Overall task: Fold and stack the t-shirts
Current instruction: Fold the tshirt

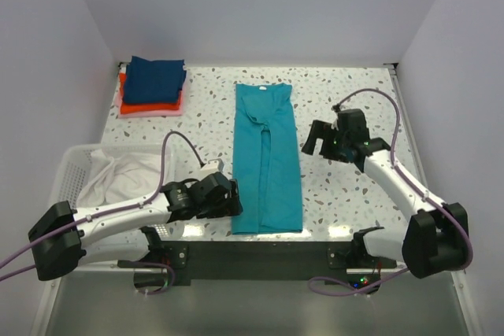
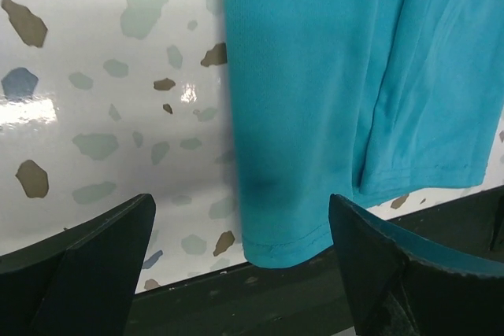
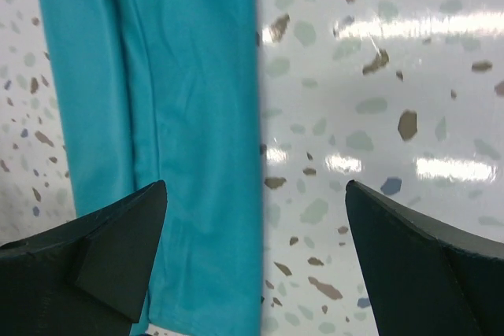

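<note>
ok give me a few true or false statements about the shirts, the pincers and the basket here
1. The teal t-shirt lies folded into a long strip. True.
2. The left pincer grips it. False: it is open at the shirt's near left corner.
3. A navy t-shirt tops the folded stack. True.
4. The basket holds nothing. False: white cloth lies in it.
5. The right pincer is open. True.
</note>
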`<action>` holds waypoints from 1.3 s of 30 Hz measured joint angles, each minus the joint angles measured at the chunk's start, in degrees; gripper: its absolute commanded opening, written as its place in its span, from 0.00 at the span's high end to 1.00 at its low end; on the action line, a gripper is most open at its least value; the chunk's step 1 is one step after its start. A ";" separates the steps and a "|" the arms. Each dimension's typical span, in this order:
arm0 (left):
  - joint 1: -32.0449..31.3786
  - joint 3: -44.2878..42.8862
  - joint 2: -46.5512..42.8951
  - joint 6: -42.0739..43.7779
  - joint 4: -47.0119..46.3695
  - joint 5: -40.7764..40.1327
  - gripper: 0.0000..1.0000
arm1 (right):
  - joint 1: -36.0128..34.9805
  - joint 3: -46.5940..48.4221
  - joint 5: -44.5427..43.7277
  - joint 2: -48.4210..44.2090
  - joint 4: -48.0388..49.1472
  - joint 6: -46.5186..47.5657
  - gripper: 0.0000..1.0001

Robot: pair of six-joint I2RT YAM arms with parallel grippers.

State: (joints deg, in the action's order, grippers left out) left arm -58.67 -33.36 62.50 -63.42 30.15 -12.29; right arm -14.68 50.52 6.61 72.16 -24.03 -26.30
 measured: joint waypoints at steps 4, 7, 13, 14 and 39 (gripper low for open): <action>-0.02 3.50 -0.13 -0.07 -3.28 3.61 0.14 | 0.00 -6.99 -0.02 -4.57 -0.61 -1.60 0.01; -0.02 6.51 -0.28 -0.15 -6.19 6.58 0.23 | 0.00 -8.31 -0.04 -7.13 -1.01 -1.90 0.01; -0.50 8.37 -0.20 -0.20 -10.16 10.21 0.43 | 0.00 -9.33 -0.07 -9.29 -0.83 -2.27 0.01; -0.68 8.55 -0.11 -0.15 -10.67 10.64 0.45 | 0.00 -9.55 -0.07 -9.31 -0.85 -2.29 0.01; -2.97 8.83 5.11 -1.97 -14.19 14.27 1.00 | -9.73 -14.64 -3.19 -13.73 -6.97 -6.10 0.01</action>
State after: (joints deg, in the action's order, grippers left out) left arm -61.65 -24.53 67.61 -65.39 15.97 1.98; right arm -24.40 35.88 3.42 58.43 -31.00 -32.40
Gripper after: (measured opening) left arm 0.044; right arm 0.987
